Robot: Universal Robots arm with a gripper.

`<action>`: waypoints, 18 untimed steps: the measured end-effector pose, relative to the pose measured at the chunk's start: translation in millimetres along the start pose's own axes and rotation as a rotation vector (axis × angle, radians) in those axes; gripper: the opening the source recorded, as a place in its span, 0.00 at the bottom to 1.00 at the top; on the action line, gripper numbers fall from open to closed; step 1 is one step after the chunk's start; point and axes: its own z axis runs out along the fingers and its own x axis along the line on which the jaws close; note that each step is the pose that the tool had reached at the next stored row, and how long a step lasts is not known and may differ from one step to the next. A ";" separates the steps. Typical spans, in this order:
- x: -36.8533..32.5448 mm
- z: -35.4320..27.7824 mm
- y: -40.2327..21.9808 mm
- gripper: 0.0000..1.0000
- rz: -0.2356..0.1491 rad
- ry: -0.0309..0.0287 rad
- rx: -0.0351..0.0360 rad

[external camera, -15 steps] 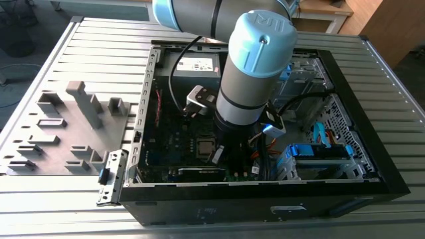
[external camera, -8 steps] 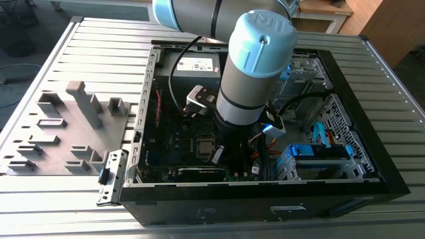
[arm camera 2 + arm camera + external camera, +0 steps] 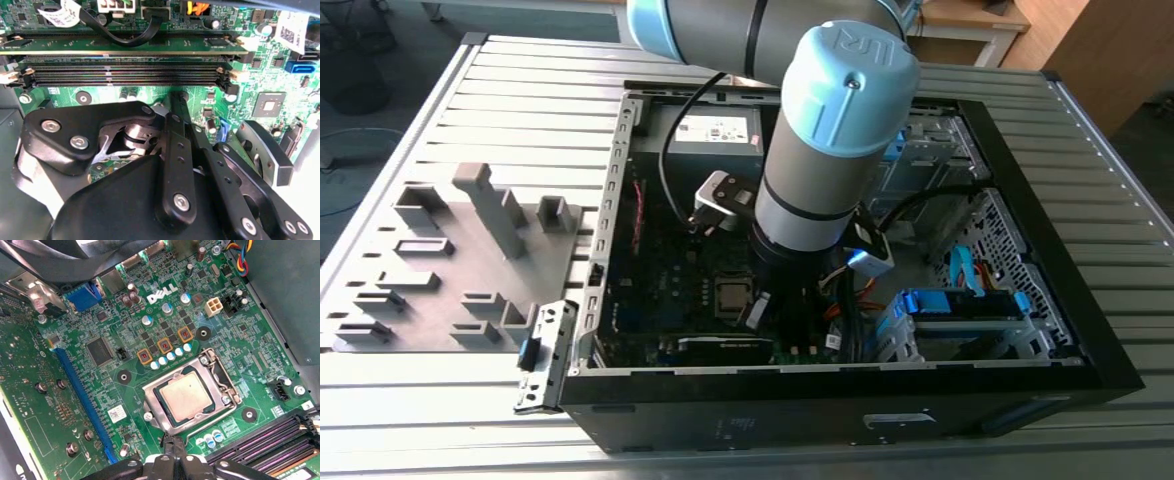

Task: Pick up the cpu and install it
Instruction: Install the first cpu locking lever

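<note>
The cpu [image 3: 184, 395], a small square chip with a pale metal top, lies flat inside the silver-framed socket [image 3: 220, 385] on the green motherboard, with the socket frame closed around it. In the first wrist view my gripper [image 3: 172, 444] is shut, its dark tips together just off the socket's edge and holding nothing. In the second wrist view the gripper [image 3: 179, 97] points down at the board beside the memory slots [image 3: 125, 75]. In the exterior view the arm [image 3: 834, 150] reaches down into the computer case, over the socket [image 3: 724, 296].
The open black computer case [image 3: 854, 410] lies on a slatted metal table [image 3: 520, 80]. A grey fixture block [image 3: 454, 270] with slots sits at the exterior view's left. Cables, blue drive bays [image 3: 961, 305] and a memory stick [image 3: 120, 46] crowd the inside of the case.
</note>
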 end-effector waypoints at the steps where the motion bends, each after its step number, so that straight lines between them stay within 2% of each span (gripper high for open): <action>1: 0.1 0.0 0.2 0.11 0.000 -0.0003 0.0002; 14: -1.3 -0.3 -2.3 0.11 0.000 -0.0004 0.0002; 16: -1.3 -4.0 -2.1 0.11 0.000 -0.0023 -0.0002; 18: -0.9 -8.2 -2.0 0.11 0.000 -0.0004 0.0003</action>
